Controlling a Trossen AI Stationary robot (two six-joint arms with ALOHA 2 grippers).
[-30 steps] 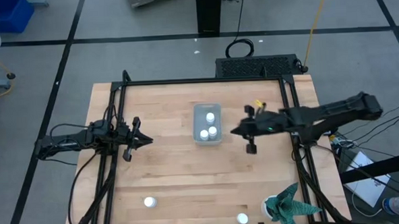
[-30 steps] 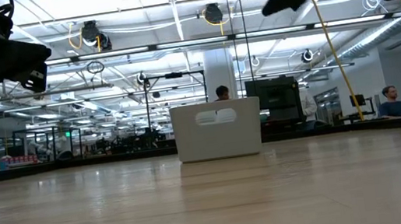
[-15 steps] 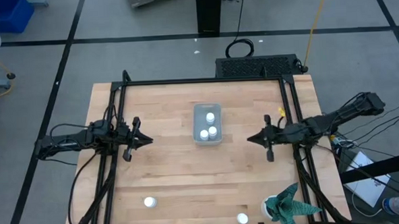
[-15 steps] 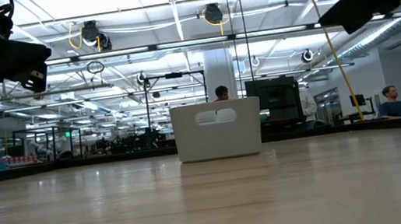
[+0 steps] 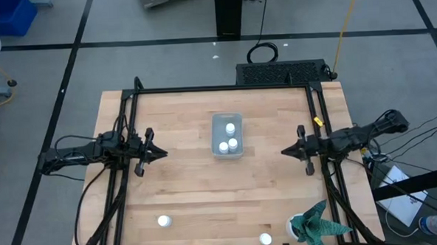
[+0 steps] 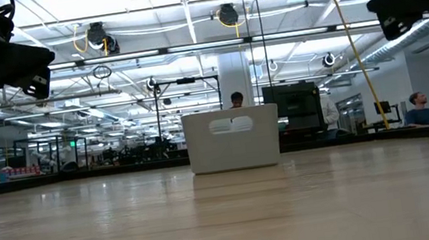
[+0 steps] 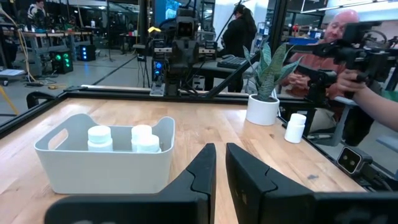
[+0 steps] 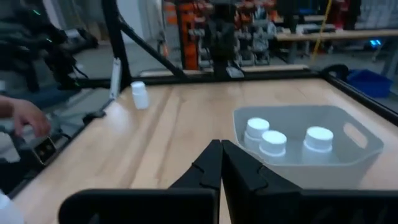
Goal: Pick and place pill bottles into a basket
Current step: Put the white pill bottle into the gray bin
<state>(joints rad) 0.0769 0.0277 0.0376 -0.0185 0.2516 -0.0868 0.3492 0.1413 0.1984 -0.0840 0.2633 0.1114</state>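
Note:
The basket [image 5: 217, 130], a pale grey-blue tray, stands at the table's middle with three white pill bottles [image 5: 230, 126] upright in it. It also shows in the left wrist view [image 7: 74, 168], the right wrist view [image 8: 367, 149] and the low view [image 6: 232, 138]. Two more bottles stand on the table near its front edge, one at the left [image 5: 163, 221] and one at the right [image 5: 265, 239]. My left gripper [image 5: 165, 151] hovers shut and empty left of the basket. My right gripper [image 5: 284, 151] hovers shut and empty right of it.
A green spiky plant in a white pot [image 5: 315, 225] stands at the front right corner. A black frame [image 5: 224, 88] runs along the table's edges. A person's hands [image 7: 367, 87] show beyond the table's front edge. Bare wood lies between the basket and each gripper.
My right gripper has drawn back from beside the basket toward the table's right edge. My left arm has kept still. The basket and bottles have not moved.

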